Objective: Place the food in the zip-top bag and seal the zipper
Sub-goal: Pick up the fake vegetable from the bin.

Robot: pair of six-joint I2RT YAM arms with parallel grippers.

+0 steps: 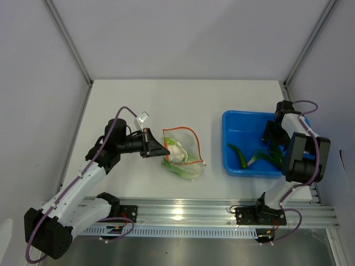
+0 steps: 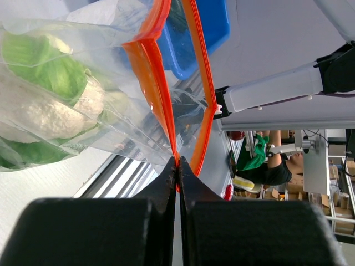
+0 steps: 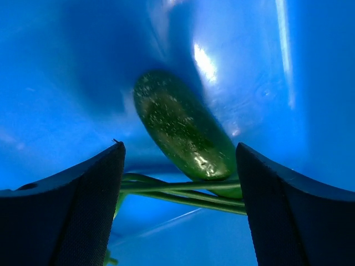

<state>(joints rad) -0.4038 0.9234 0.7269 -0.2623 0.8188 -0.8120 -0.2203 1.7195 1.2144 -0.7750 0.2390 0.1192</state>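
Note:
The clear zip-top bag (image 1: 186, 149) lies mid-table with leafy pale-stalked food (image 1: 176, 152) inside it. My left gripper (image 1: 164, 150) is shut on the bag's orange-red zipper (image 2: 161, 94), pinching the strip at its left edge; the bag mouth gapes open beyond the fingertips (image 2: 166, 177). My right gripper (image 3: 178, 160) is open, down inside the blue bin (image 1: 236, 124). A dark green pod (image 3: 183, 133) and thin green stalks (image 3: 183, 191) lie between its fingers. More green food (image 1: 239, 155) lies in the bin.
The blue bin stands at the right of the table. A small camera sits on the left arm. The metal rail (image 1: 194, 210) runs along the near edge. Grey walls enclose the table.

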